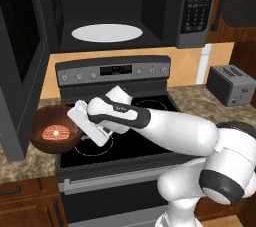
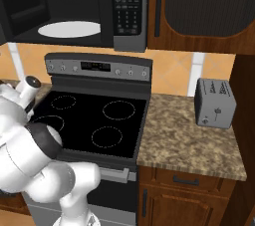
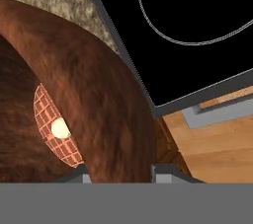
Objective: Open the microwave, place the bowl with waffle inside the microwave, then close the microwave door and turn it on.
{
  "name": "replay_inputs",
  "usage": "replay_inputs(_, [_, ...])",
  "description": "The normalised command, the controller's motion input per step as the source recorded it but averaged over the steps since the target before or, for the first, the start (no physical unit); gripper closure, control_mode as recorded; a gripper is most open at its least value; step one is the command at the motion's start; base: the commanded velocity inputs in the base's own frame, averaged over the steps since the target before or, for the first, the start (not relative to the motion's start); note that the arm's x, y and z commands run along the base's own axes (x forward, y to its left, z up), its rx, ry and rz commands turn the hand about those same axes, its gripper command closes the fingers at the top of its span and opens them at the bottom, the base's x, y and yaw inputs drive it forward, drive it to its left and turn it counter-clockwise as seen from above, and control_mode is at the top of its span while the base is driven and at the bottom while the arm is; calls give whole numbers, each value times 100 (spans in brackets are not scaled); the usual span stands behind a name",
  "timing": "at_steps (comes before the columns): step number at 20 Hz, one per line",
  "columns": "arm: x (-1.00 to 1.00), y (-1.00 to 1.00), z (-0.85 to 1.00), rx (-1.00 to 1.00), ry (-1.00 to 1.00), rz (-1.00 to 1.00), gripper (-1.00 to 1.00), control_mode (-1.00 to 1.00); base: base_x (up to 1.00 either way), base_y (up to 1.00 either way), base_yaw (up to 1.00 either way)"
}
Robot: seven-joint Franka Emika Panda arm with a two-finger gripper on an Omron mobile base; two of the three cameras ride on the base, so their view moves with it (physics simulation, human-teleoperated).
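On the granite counter just left of the black stove sits the reddish-brown bowl with the waffle lying in its bottom, a pale dab at the waffle's middle. In the hand view the bowl's wall runs down between the two dark finger tips, one inside the rim and one outside, so the gripper looks clamped on the bowl's near-right rim; in the left base view the hand covers that same edge. Above, the microwave stands open, its white turntable bare and the microwave door swung out to the left, right over the bowl. The step in hand seems to be taking hold of the bowl, with the door-opening done. The next move calls for a level lift, so the waffle stays put, clearing the door's lower edge and then carrying right and up onto the turntable. A toaster stands well apart on the right.
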Motion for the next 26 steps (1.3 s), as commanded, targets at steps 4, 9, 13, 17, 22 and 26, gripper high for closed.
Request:
replay_inputs(4, [-53,-74,71,-2,0,-13,100,-100,0,0,0])
replay_inputs(9, [-38,-62,81,-4,0,-20,100,-100,0,0,0])
replay_inputs(13, [-39,-54,80,-3,0,-23,100,-100,0,0,0])
replay_inputs(17, [-43,-48,89,0,0,-23,100,-100,0,0,0])
replay_inputs(22, [-54,-53,83,0,-4,-18,100,-100,0,0,0])
replay_inputs(26, [-56,-52,86,0,-12,-18,100,-100,0,0,0])
